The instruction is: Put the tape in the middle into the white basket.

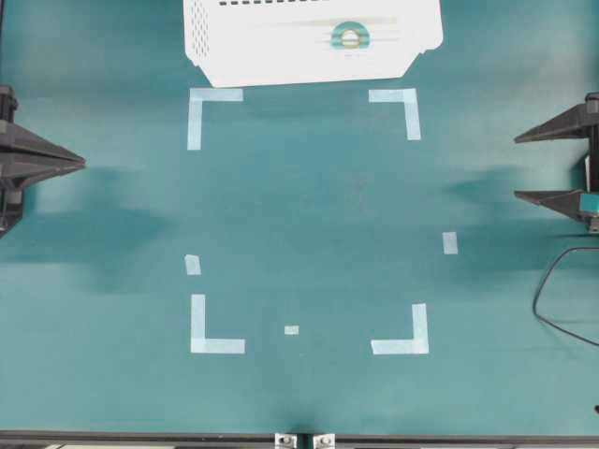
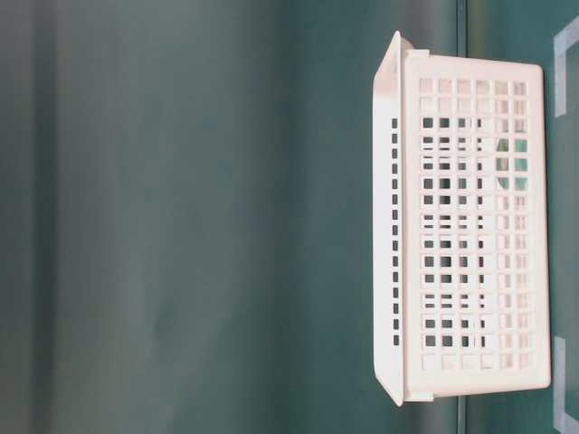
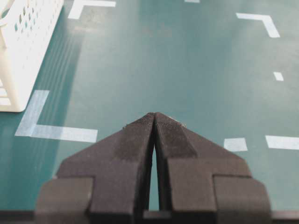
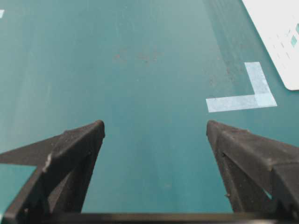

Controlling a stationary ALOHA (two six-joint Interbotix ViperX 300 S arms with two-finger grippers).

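One tape (image 1: 350, 37) roll, and it already sits inside the white basket (image 1: 234, 47) at the far edge of the desk (image 1: 309, 215), right of the basket's middle. The marked rectangle in the desk's centre holds only the pale corner marks (image 1: 213, 103) and a few loose strips. Task looks done to me; nothing left but parking the arms.

Left end effector (image 1: 80, 164): at the left edge of the desk, fingers pressed together, holding nothing, pointing level toward the centre. Right end effector (image 1: 517, 166): at the right edge, fingers spread wide, empty, also level and aimed inward. Both are well apart from the basket. A dark cable (image 1: 552, 290) loops near the right edge.
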